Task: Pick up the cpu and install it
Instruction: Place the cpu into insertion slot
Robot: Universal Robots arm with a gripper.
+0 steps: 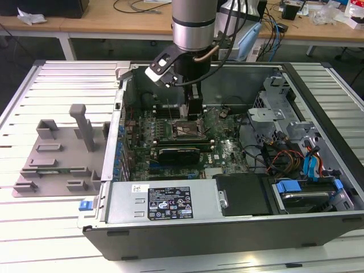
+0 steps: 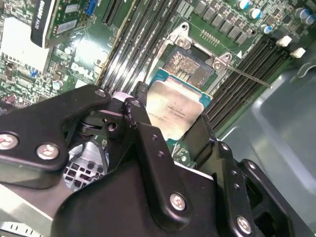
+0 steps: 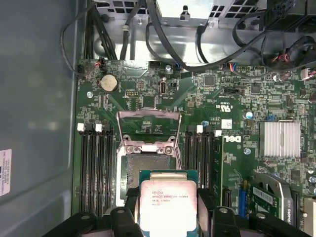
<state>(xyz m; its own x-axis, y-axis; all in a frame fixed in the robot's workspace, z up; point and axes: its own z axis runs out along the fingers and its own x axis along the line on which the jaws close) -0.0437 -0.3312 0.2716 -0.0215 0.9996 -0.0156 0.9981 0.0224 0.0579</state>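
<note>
cpu (image 3: pixel 168 203) above socket (image 3: pixel 148 167), between memory slots (image 3: pixel 96 173)

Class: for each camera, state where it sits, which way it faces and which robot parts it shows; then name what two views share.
Exterior view: off the arm, above the open dark computer case, looking down into it; the silver arm shows.
First wrist view: on the wrist, facing down at the green motherboard; black jaws show.
Second wrist view: on the wrist, slanting along the jaws.
Shared: both wrist views show jaws gripping the flat square silver-topped cpu by the open socket.
</note>
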